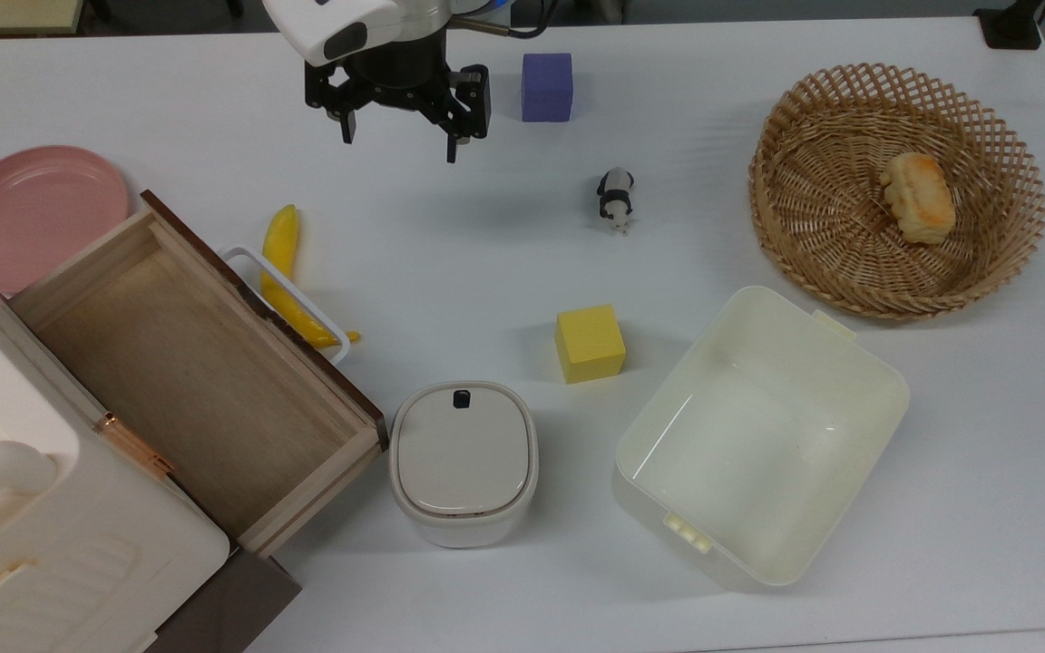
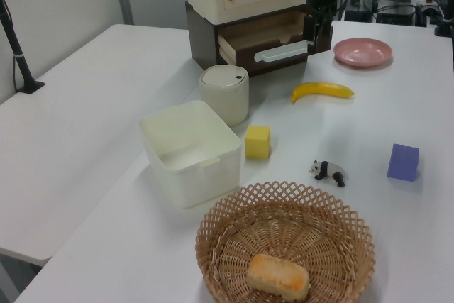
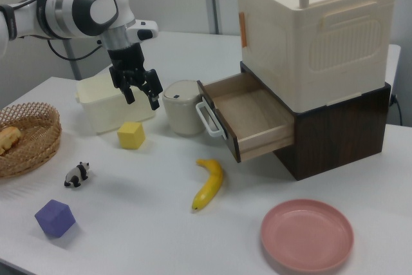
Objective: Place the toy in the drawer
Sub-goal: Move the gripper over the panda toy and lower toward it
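The toy (image 1: pixel 615 198) is a tiny black-and-white panda that stands free on the white table, also seen at toy (image 2: pixel 328 172) and toy (image 3: pixel 76 174). The drawer (image 1: pixel 187 363) is pulled open at the top view's left, a light-wood box with a dark front and a white handle, and nothing lies in it. The drawer (image 3: pixel 251 117) sticks out of a dark cabinet. My gripper (image 1: pixel 400 136) hangs open above the table and holds nothing, well to the top view's left of the toy and apart from it. The gripper (image 3: pixel 141 100) also appears in the right view.
A yellow banana (image 1: pixel 291 277) lies on the table in front of the drawer. Around it are a yellow cube (image 1: pixel 590 343), a purple cube (image 1: pixel 547 86), a lidded bin (image 1: pixel 463 462), a cream tub (image 1: pixel 858 363), a wicker basket (image 1: pixel 776 136) with bread (image 1: pixel 917 197), and a pink plate (image 1: pixel 37 213).
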Robot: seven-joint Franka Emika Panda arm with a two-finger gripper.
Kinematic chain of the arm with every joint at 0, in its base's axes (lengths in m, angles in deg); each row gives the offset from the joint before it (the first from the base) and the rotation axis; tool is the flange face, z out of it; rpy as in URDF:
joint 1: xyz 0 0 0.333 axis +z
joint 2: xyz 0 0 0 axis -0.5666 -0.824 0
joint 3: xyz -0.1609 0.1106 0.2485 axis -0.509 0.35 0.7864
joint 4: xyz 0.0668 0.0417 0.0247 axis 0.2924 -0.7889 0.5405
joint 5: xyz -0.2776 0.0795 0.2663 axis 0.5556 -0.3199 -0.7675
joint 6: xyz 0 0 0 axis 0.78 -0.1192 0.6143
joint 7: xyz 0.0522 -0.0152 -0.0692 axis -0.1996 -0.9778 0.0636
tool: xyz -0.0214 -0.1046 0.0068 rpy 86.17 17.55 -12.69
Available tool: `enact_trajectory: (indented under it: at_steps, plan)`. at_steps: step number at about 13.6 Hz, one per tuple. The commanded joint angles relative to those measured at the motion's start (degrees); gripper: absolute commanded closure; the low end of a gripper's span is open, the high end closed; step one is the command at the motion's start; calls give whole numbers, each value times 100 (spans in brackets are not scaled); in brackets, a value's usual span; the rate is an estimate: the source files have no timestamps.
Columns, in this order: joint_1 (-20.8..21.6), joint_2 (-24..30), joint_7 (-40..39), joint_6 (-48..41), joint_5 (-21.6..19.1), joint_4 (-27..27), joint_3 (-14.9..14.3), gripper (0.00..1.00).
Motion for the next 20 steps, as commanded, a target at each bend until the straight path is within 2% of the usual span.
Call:
enact_trajectory:
  at_steps: [1,11,15,17,20]
  plan:
    - [124,-52,-82,-181,47,134,-104,0]
    - [265,-69,-108,-251,-32,-50,-86,0]
    - [387,-61,-29,-260,-93,-313,-78,0]
    - [405,-61,-11,-260,-487,-507,-60,0]
    - [563,-96,6,-233,-550,-727,-51,0]
